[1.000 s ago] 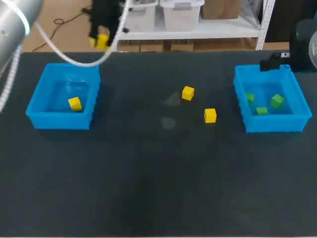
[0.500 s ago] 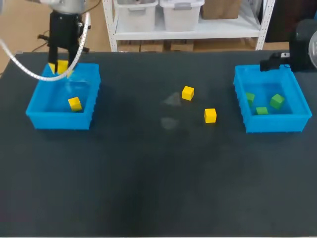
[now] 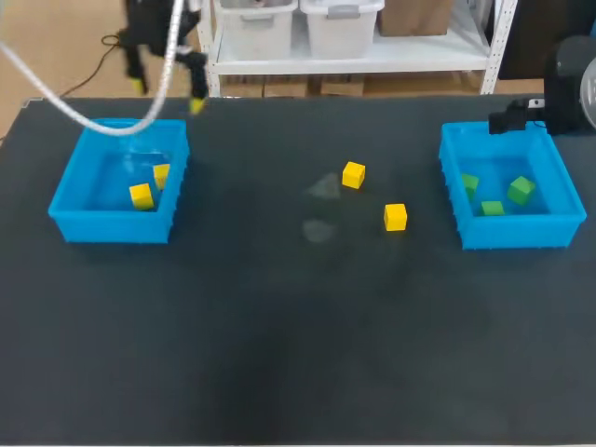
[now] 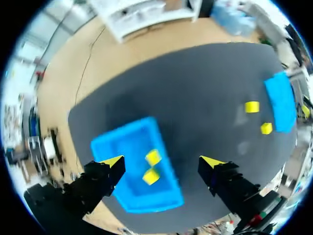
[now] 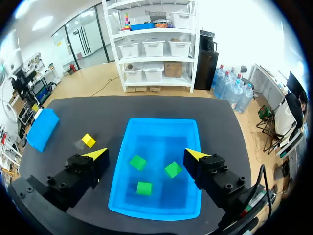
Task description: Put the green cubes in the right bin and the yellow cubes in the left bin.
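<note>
The left blue bin (image 3: 112,226) holds two yellow cubes (image 3: 141,196) (image 3: 162,175). My left gripper (image 3: 168,93) hangs open and empty high above the bin's far edge. From the left wrist view the gripper (image 4: 162,161) looks down on the bin (image 4: 129,147) and both cubes (image 4: 153,157) (image 4: 150,176). Two more yellow cubes (image 3: 353,174) (image 3: 395,217) lie on the table's middle. The right blue bin (image 3: 517,231) holds three green cubes (image 3: 469,183) (image 3: 521,190) (image 3: 493,209). My right gripper (image 5: 146,154) stands open and empty above that bin (image 5: 161,134).
The dark table (image 3: 279,335) stretches wide between and in front of the two bins. My right arm (image 3: 568,88) sits at the far right behind its bin.
My left gripper carried a yellow cube over the left bin and opened. That cube now lies in the bin beside the first one, and the gripper is high up. The right arm stayed still.
</note>
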`<state>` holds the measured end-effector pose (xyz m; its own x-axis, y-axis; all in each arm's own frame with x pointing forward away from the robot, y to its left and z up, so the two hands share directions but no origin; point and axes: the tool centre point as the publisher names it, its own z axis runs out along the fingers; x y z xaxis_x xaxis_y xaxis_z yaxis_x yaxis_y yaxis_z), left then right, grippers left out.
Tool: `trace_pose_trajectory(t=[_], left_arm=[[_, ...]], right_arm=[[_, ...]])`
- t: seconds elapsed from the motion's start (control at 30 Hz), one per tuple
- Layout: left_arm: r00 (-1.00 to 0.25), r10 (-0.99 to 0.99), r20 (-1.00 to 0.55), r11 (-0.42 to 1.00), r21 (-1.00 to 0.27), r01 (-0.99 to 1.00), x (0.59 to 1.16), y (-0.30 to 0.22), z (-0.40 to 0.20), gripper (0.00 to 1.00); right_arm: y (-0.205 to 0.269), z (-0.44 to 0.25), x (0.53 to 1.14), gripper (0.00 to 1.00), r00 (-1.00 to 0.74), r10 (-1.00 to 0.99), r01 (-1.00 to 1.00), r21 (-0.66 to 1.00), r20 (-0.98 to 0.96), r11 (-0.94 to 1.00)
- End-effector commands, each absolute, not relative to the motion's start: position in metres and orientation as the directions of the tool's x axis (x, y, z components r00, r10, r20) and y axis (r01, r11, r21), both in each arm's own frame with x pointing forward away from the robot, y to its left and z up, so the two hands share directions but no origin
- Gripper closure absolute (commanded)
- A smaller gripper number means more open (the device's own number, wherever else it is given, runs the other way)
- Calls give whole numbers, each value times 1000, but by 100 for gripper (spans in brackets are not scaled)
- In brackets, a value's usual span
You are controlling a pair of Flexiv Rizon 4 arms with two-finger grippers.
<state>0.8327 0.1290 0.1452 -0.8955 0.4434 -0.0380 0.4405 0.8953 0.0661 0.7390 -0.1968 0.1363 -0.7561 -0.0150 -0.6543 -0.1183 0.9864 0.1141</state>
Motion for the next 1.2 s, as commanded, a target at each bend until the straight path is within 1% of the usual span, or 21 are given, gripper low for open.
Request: trace_pose_trajectory(t=[0.03, 0.3, 0.53, 0.7, 1.2], left_arm=[[-824, 536, -182, 844, 80, 531, 838, 69, 141, 0], [-659, 736, -153, 672, 46, 739, 837, -53, 126, 0], [-584, 802, -124, 589, 8, 808, 820, -115, 109, 0], [-547, 834, -80, 549, 4, 836, 808, -133, 96, 0], [-575, 818, 19, 576, -35, 817, 814, -145, 47, 0]], right_arm=[[-197, 135, 738, 0, -752, -14, -117, 113, -659, 987], [-197, 135, 738, 0, -752, -14, -117, 113, -659, 987], [-197, 135, 738, 0, -752, -14, -117, 113, -659, 987], [-197, 135, 738, 0, -752, -14, -117, 113, -659, 987], [-197, 135, 738, 0, -752, -14, -117, 113, -659, 987]])
